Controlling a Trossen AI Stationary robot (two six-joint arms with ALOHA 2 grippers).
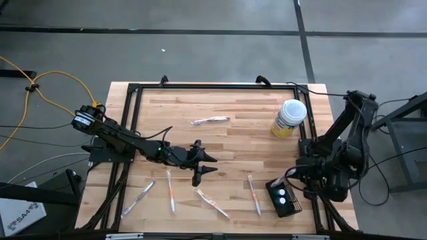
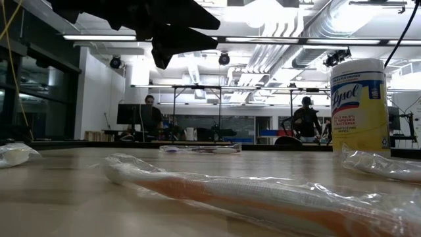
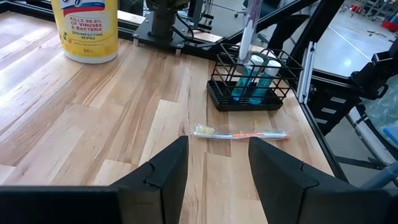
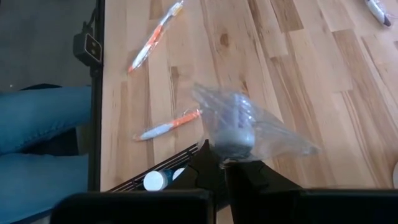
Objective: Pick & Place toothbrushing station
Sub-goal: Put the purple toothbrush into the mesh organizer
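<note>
Five plastic-wrapped toothbrushes lie loose on the light wooden table (image 1: pixel 220 143) in the high view: four, three of them with orange handles, along the near edge at (image 1: pixel 138 198), (image 1: pixel 171 191), (image 1: pixel 213 203) and (image 1: pixel 254 194), and one farther back at (image 1: pixel 210 121). A sixth wrapped toothbrush (image 4: pixel 239 124) is pinched by its end between the closed fingers of the right gripper (image 4: pixel 225 163), which hangs just above the small black wire-mesh basket (image 1: pixel 284 198) at the table's near right corner, beside the right rail. The left wrist view shows that brush (image 3: pixel 249 28) standing upright over the basket (image 3: pixel 256 78), which holds two blue tubes with white caps (image 3: pixel 259 78). One yellow canister with a white lid (image 1: pixel 290 117) stands at the far right of the table, well apart from the basket. The left gripper (image 1: pixel 202 165) hovers over the middle of the table with its two dark fingers (image 3: pixel 165 171) spread apart and nothing between them. Two people stand in the room beyond the table, one at (image 2: pixel 150 113) and one at (image 2: pixel 306 118)
</note>
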